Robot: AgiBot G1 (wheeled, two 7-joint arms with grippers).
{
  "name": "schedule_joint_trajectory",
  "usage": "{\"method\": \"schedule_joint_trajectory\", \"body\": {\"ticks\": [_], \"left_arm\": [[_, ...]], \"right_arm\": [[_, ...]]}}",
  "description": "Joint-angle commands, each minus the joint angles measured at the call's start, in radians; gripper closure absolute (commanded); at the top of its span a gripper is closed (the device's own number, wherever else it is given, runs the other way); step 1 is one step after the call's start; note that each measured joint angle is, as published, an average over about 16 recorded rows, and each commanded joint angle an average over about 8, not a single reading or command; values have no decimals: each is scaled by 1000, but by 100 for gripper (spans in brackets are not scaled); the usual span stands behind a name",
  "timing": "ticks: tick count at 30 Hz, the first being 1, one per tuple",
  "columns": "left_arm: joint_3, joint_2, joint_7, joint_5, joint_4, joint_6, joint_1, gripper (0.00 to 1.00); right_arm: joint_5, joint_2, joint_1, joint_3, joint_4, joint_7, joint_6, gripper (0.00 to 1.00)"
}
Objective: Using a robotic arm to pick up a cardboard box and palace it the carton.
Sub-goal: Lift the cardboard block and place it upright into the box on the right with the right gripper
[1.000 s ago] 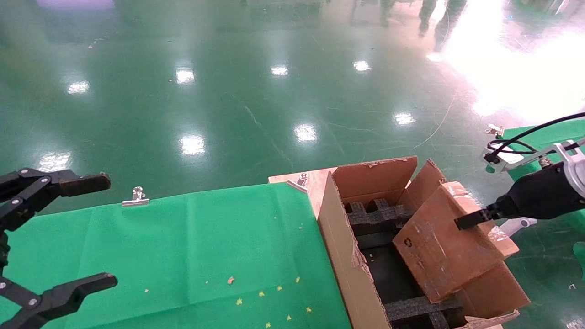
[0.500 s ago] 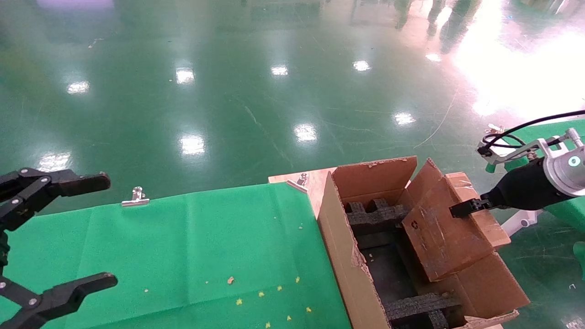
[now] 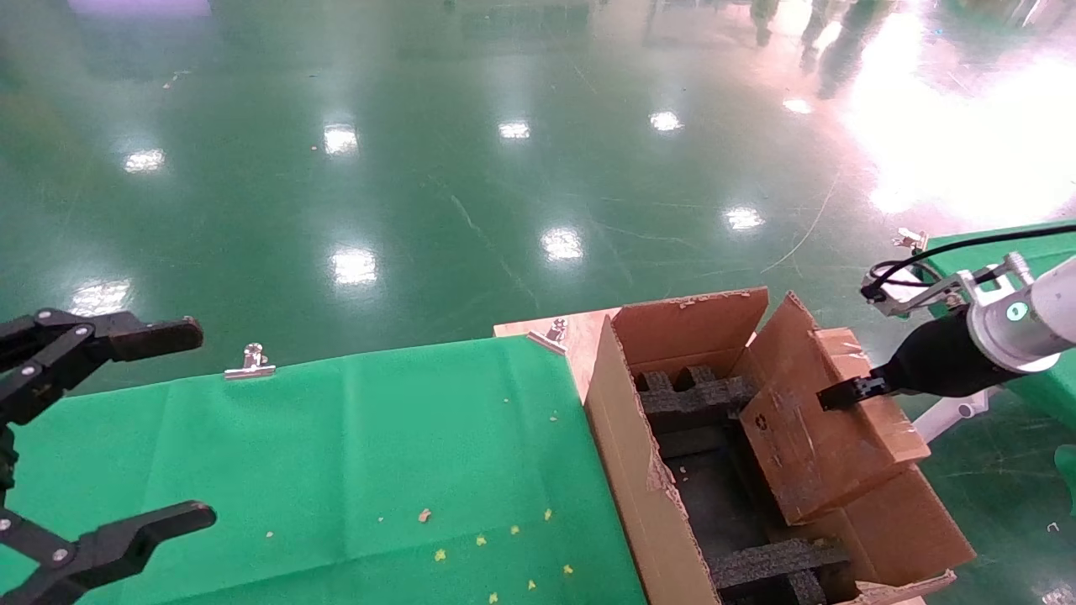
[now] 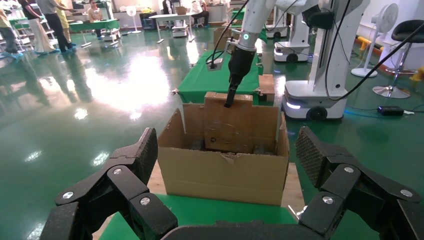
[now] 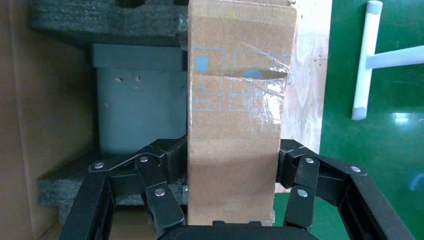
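Two grippers show: our left gripper (image 3: 101, 437) hangs spread wide over the green cloth (image 3: 336, 454), while our right gripper (image 3: 828, 402) clamps the cardboard box (image 3: 807, 437), tilted over the carton (image 3: 639, 470).

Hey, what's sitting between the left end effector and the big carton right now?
In the head view, only green cloth with a few small crumbs lies between the open left end effector and the carton.

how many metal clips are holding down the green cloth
2 on this cloth: one clip on its far edge toward the left, one clip at its far right corner beside the carton. Another clip holds a separate cloth at right. Near edges are out of view.
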State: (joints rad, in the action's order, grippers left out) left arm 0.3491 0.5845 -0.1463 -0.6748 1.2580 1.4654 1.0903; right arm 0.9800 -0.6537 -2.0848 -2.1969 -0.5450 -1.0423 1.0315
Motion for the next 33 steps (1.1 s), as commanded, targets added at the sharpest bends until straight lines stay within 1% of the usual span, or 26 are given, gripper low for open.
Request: {"method": "schedule_joint_trajectory", "body": {"ticks": [1, 10, 18, 25, 33], "left_arm": [[0, 0, 0, 0, 0, 0, 0, 0], [0, 0, 0, 0, 0, 0, 0, 0], [0, 0, 0, 0, 0, 0, 0, 0], [0, 0, 0, 0, 0, 0, 0, 0], [0, 0, 0, 0, 0, 0, 0, 0]], "right_arm": [[10, -2, 5, -7, -15, -17, -15, 100], [5, -18, 76, -10, -26, -31, -80, 100], [-29, -60, 160, 7, 29, -7, -122, 100], [-68, -107, 234, 28, 105, 34, -124, 100], [-101, -149, 291, 48, 181, 81, -107, 100]]}}
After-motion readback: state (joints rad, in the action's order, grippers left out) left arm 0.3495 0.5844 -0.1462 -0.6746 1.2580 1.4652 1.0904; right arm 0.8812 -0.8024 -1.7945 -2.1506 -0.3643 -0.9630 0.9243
